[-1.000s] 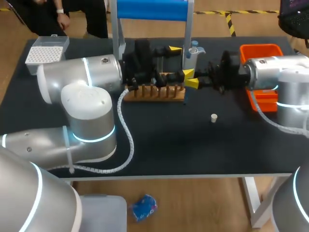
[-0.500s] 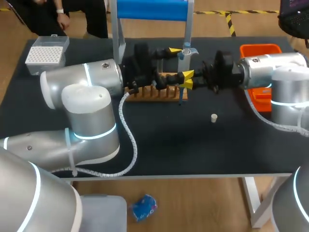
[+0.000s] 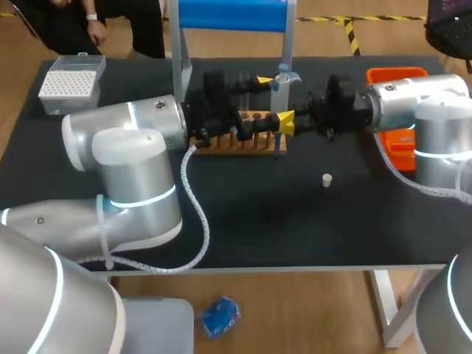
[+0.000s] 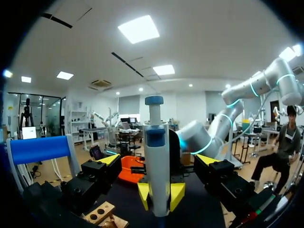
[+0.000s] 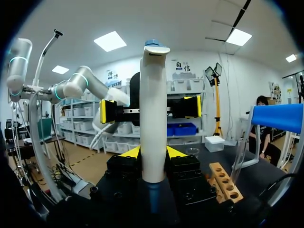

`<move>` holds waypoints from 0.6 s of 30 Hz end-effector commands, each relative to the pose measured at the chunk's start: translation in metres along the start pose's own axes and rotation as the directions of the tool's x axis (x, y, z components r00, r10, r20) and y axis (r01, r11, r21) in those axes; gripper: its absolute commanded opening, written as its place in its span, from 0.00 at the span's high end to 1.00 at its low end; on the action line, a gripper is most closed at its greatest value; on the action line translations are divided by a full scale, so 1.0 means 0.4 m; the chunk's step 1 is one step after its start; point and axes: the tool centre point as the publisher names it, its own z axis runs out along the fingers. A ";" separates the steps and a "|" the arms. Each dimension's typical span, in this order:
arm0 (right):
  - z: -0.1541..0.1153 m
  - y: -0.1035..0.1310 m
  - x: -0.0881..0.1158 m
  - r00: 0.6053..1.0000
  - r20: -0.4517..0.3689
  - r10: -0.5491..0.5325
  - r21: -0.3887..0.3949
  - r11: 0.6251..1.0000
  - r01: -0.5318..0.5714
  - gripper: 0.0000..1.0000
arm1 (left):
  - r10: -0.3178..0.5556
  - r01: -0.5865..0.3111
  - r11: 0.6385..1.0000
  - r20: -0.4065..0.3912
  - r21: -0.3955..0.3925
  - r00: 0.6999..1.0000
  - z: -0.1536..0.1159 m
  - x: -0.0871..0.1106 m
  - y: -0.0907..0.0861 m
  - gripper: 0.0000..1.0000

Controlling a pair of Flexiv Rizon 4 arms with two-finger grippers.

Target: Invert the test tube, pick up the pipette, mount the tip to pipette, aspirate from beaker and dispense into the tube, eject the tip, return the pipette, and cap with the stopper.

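- On the black tabletop point(image 3: 295, 221), has a wooden rack point(image 3: 236, 139) at the middle, a white tip box point(image 3: 70, 80) at the far left and an orange bin point(image 3: 397, 73) at the far right
- Leaves a small white stopper point(image 3: 327, 179) lying alone, nearer than the rack and well apart from it
- Holds the pipette point(image 3: 281, 80) upright above the right end of the rack, off the table, blue plunger cap uppermost
- Clamps the right gripper point(image 5: 153, 152) on the pipette's white barrel, low down, with a yellow tip pressed to each side
- Has the left gripper point(image 4: 159, 160) spread wide, one finger on either side of the pipette, neither touching it, nothing held
- Appears to stand just past the pick-up step, with a handover to the left gripper likely next and the tip box at the far left as the probable goal
- Should expect, as a judgement, a stiff, light pipette of smooth plastic, somewhat slippery under hard pads and tall above the grip, so apt to tilt if squeezed off-centre
- Does best to take hold around the thick barrel, below the plunger, much as now; risks pressing the plunger with a higher grip
- Needs a firm clamp for the downward push into a tip, lest the barrel slide up through the fingers
- Cannot make out the test tube or the beaker with any certainty
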 end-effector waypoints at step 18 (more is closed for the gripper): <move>0.006 0.001 0.001 1.000 -0.002 -0.004 0.006 1.000 0.004 1.00 | -0.009 0.010 1.000 0.006 -0.021 1.000 0.008 -0.004 0.009 0.07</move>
